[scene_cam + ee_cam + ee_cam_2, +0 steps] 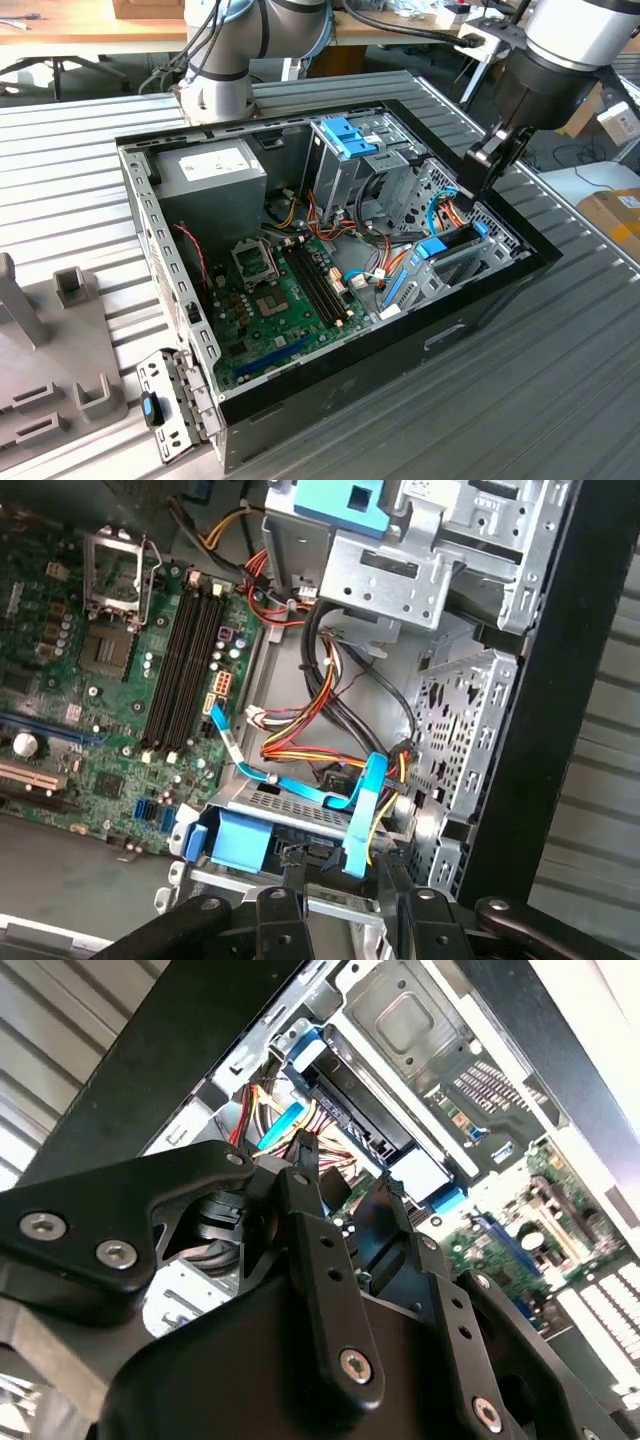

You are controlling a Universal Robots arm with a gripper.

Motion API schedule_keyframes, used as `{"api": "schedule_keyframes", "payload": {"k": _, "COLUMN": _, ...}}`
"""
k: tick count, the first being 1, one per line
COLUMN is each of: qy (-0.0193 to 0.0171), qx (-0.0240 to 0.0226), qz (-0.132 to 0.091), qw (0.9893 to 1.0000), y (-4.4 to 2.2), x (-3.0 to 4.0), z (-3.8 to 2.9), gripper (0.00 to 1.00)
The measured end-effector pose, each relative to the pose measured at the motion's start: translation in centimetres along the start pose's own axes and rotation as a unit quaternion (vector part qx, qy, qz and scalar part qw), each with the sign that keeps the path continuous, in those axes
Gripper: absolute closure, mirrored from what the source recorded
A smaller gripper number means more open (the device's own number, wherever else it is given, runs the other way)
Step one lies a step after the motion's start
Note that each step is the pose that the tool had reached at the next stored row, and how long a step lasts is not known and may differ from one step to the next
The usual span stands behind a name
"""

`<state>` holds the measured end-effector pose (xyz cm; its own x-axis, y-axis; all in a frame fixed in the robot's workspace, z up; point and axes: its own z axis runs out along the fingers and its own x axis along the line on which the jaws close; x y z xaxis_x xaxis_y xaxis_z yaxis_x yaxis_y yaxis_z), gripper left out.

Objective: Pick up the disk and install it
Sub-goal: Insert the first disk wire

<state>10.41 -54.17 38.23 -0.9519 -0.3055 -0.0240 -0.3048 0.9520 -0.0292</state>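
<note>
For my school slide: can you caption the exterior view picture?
Robot arm's end effector hovering over the blue-bracketed disk inside an open computer case.

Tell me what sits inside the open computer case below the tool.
Below the tool in the computer case sits the disk in its light-blue bracket, seated in a metal bay, with a blue cable and coloured wires over it. The disk's underside is covered.

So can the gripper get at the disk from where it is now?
Probably yes: the gripper hangs right over the disk in its bay; only a blue ribbon cable and some coloured wires cross nearby.
</note>
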Motion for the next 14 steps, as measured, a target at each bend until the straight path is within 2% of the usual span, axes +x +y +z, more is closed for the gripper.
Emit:
{"api": "schedule_keyframes", "payload": {"k": 4, "qy": -0.0013, "qx": -0.0011, "qz": -0.045, "qw": 0.999, "y": 0.0, "x": 0.0, "z": 0.0, "gripper": 0.58}}
{"api": "schedule_keyframes", "payload": {"k": 6, "qy": -0.0019, "qx": -0.0016, "qz": -0.065, "qw": 0.9979, "y": 0.0, "x": 0.0, "z": 0.0, "gripper": 0.58}}
{"api": "schedule_keyframes", "payload": {"k": 10, "qy": -0.003, "qx": -0.0025, "qz": -0.104, "qw": 0.9946, "y": 0.01, "x": 0.0, "z": 0.0, "gripper": 0.58}}
{"api": "schedule_keyframes", "payload": {"k": 12, "qy": -0.0036, "qx": -0.003, "qz": -0.124, "qw": 0.9923, "y": 0.01, "x": 0.0, "z": 0.0, "gripper": 0.58}}
{"api": "schedule_keyframes", "payload": {"k": 13, "qy": -0.0042, "qx": -0.0034, "qz": -0.143, "qw": 0.9898, "y": 0.01, "x": -0.01, "z": 0.0, "gripper": 0.58}}
{"api": "schedule_keyframes", "payload": {"k": 14, "qy": -0.0045, "qx": -0.0037, "qz": -0.155, "qw": 0.9879, "y": 0.02, "x": 0.0, "z": 0.0, "gripper": 0.58}}
